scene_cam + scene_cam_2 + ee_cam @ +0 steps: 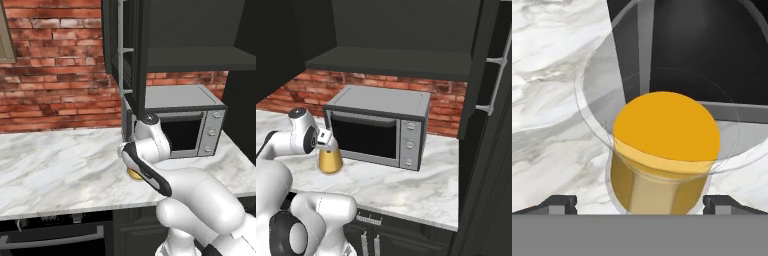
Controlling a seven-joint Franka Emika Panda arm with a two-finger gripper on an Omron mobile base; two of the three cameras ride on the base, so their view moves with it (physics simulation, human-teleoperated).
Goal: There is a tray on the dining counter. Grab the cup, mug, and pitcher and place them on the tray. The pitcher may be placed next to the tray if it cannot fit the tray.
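While the conical amber-gold pitcher (pixel 330 159) with its clear upper part stands on the white-grey marble wall counter (pixel 60 165) just in front of the silver toaster oven (pixel 381 127), the cup and mug look already moved. In the hand view the gripper (pixel 640 202) hangs right above the pitcher, its dark fingertips (pixel 559 204) spread wide at seven and five o'clock of the amber body, not touching it (no grip yet). My judgement: this is the approach to the last pick, so gripping, carrying and placing the pitcher remain.
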